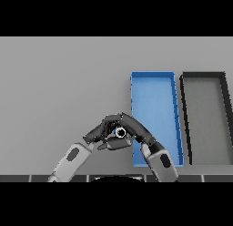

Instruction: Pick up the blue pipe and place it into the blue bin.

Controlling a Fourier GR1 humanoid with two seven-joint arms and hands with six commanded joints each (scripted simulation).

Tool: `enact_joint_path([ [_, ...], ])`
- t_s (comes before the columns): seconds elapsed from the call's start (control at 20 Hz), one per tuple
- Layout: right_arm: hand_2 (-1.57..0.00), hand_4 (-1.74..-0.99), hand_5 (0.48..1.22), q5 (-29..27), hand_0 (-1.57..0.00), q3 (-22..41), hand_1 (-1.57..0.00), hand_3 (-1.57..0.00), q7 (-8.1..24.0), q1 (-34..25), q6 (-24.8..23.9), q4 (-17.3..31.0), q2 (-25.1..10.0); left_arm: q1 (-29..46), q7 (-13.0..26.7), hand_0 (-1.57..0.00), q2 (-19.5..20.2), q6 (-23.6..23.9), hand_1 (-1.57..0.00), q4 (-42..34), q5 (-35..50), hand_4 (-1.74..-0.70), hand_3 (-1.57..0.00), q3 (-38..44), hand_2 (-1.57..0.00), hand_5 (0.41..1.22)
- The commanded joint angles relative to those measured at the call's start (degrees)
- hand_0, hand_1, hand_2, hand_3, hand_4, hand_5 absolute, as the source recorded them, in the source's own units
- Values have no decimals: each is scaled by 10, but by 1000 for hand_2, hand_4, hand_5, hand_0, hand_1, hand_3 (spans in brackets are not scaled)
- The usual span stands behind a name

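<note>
Grey tabletop point(59, 93) carries a blue bin point(154, 84) and, just right of it, a black bin point(205, 79). Left robot hand point(98, 131) and right robot hand point(134, 127) meet beside the blue bin's left wall — the right one's fingers curl round the blue pipe point(120, 132); whether the left hand grips is unclear.

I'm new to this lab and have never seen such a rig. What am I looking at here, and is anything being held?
This is a view from a humanoid robot's head, looking down at a grey table. Two arms rise from the lower edge. The left robot hand and right robot hand meet over a small blue pipe, seen end-on; the right hand's fingers curl around it. To the right lie a blue bin and, beside it, a dark bin. The pipe is not in either bin.
</note>
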Motion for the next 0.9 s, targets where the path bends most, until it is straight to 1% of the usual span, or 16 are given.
enact_joint_path([
  [0.0, -1145, -1562, 666, -15, -1134, -3, -1124, -957, 11, -4, 2, 4, 7, 3, -11, -1063, -10, 3, -1017, 5, 9, -1607, -939, 5, -969, 1221],
  [0.05, -1230, -1526, 728, -30, -1221, -6, -1214, -1080, 6, 4, 5, 4, 8, 9, -19, -1164, -15, 0, -1128, 6, 16, -1634, -1065, 8, -1051, 1221],
  [0.1, -1298, -1495, 826, -36, -1291, -11, -1285, -1178, -5, 3, 3, 12, 15, 17, -25, -1246, -23, 1, -1217, 7, 27, -1655, -1166, 13, -1115, 1221],
  [0.2, -1396, -1452, 968, -25, -1392, -6, -1388, -1320, -64, 16, 0, 16, 14, 22, -23, -1363, -40, -2, -1344, 7, 36, -1686, -1312, 19, -1254, 1221],
  [0.25, -1431, -1441, 1019, -7, -1428, -2, -1425, -1370, -83, 14, 1, 13, 2, 25, -25, -1404, -43, -4, -1390, 5, 35, -1697, -1364, 20, -1310, 1221],
  [0.3, -1459, -1447, 1059, 3, -1456, 0, -1454, -1410, -88, 8, -1, 11, -6, 20, -17, -1438, -42, -8, -1426, 4, 38, -1706, -1405, 24, -1348, 1221],
  [0.35, -1482, -1457, 1092, 4, -1479, 8, -1477, -1442, -78, 5, -5, 7, -5, 19, -17, -1464, -46, -11, -1455, 4, 42, -1713, -1438, 24, -1372, 1221],
  [0.45, -1514, -1470, 1138, -1, -1512, 10, -1511, -1489, -73, 4, -11, 8, -9, 20, -17, -1503, -41, -16, -1497, 2, 45, -1723, -1486, 34, -1401, 1221],
  [0.5, -1525, -1475, 1155, -5, -1524, 10, -1523, -1505, -73, 4, -15, 5, -8, 27, -15, -1516, -42, -16, -1512, -6, 47, -1727, -1503, 33, -1388, 1221],
  [0.55, -1534, -1480, 1168, -7, -1533, 14, -1533, -1518, -81, 7, -24, 6, -2, 30, -29, -1435, -36, -15, -1354, -11, 39, -1648, -1333, 32, -1221, 1221],
  [0.6, -1542, -1483, 1179, -14, -1541, 12, -1540, -1529, -76, 9, -29, 6, 1, 19, -52, -1157, -27, -15, -1083, -1, 19, -1535, -1066, 30, -977, 1221],
  [0.65, -1548, -1487, 1187, -15, -1547, 11, -1546, -1537, -67, 8, -31, 5, 1, 13, -59, -925, -17, -25, -866, 2, 2, -1415, -853, 27, -781, 1221],
  [0.7, -1552, -1488, 1194, -11, -1552, 12, -1551, -1544, -67, 7, -31, 11, 1, 7, -54, -740, -9, -41, -693, 4, -15, -1307, -682, 22, -625, 1221],
  [0.75, -1556, -1490, 1199, -12, -1556, 11, -1555, -1549, -62, 4, -32, 7, 0, 5, -61, -592, -1, -53, -554, 0, -21, -1216, -546, 26, -500, 1221],
  [0.8, -1559, -1491, 1204, -12, -1559, 11, -1558, -1554, -52, 3, -30, 6, -3, 6, -67, -473, -2, -55, -443, 5, -35, -1143, -436, 23, -399, 1187],
  [0.85, -1561, -1492, 1207, -9, -1561, 17, -1561, -1557, -50, 1, -31, 10, 2, 4, -68, -378, -1, -58, -354, 7, -40, -1088, -349, 26, -319, 1113],
])
